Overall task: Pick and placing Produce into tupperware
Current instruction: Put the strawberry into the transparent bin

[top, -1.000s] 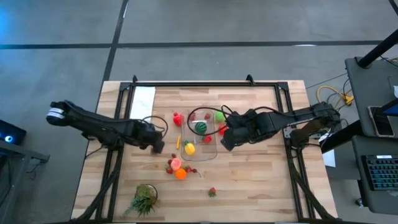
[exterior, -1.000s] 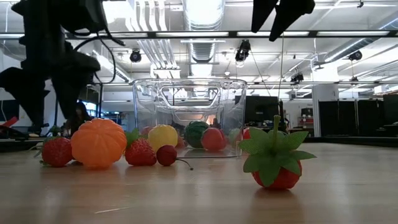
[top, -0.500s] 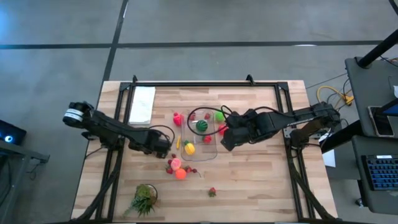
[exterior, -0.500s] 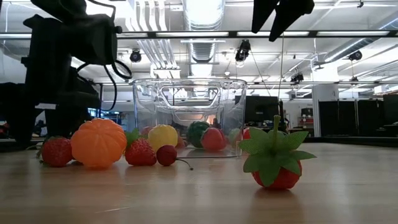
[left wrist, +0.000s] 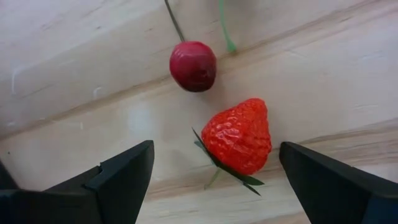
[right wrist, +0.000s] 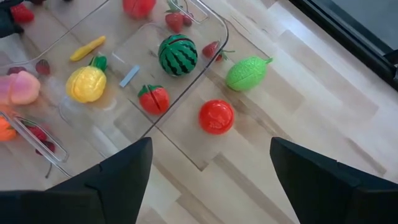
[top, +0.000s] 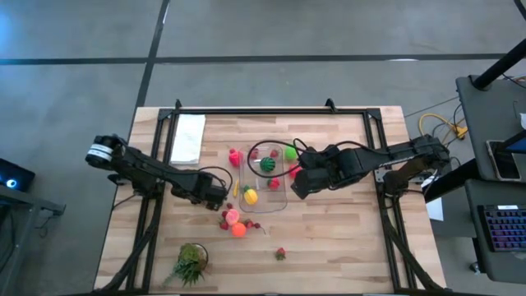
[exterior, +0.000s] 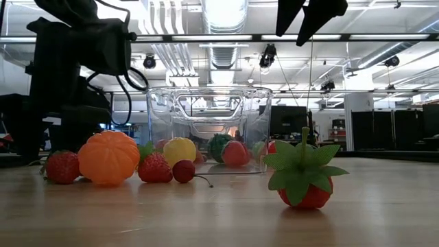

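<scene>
tupperware [top: 265, 177] partly filled with watermelon [right wrist: 177, 55], lemon [right wrist: 86, 84] and tomato [right wrist: 153, 98]; left gripper [left wrist: 211, 171], fingers spread, straddles strawberry [left wrist: 239, 135], right gripper [right wrist: 208, 165] spread above, other produce outside.

Red strawberry [left wrist: 239, 136], dark-red cherry [left wrist: 193, 66]

Both arms reach inward over the table; the left gripper [top: 222, 198] and right gripper [top: 297, 186] stand wide apart-fingered.
</scene>
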`<action>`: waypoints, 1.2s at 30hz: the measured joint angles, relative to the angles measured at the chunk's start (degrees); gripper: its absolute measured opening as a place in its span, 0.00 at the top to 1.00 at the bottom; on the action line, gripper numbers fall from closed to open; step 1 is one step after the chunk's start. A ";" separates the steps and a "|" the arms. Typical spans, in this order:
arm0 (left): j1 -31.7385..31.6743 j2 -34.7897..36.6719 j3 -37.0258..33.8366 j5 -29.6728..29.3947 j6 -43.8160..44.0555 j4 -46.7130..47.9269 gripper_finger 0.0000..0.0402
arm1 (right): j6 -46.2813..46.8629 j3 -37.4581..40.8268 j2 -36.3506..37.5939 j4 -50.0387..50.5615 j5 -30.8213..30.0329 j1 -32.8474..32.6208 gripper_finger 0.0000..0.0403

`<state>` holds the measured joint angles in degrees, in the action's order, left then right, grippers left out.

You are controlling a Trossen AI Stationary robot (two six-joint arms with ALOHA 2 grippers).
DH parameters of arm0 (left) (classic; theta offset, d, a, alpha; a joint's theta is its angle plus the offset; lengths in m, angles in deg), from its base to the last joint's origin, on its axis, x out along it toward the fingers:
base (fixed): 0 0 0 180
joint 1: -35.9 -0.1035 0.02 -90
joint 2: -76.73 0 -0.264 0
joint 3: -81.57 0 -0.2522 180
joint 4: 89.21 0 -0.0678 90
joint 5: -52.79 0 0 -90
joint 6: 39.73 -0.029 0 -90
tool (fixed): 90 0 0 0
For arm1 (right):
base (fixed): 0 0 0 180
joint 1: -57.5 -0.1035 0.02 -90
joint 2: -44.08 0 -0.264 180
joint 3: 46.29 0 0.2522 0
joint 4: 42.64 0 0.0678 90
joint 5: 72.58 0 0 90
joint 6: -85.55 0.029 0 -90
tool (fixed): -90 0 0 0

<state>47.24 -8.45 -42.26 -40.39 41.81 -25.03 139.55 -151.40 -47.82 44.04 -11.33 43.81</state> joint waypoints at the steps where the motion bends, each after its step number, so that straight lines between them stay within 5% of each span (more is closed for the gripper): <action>1: 0.00 0.21 0.04 -0.08 -0.04 0.02 0.16 | 0.00 0.00 0.00 0.00 0.00 0.00 0.21; 10: -0.50 2.46 0.32 0.12 -8.43 -0.65 0.16 | 0.02 0.00 -0.02 -0.33 -0.46 0.63 0.22; 36: -1.22 2.42 -0.16 -0.57 -8.44 0.01 0.19 | 0.02 0.04 -0.02 -1.64 -0.94 1.36 0.23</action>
<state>46.01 -6.03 -42.43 -40.96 33.37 -25.02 139.57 -151.36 -47.84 42.40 -12.27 45.17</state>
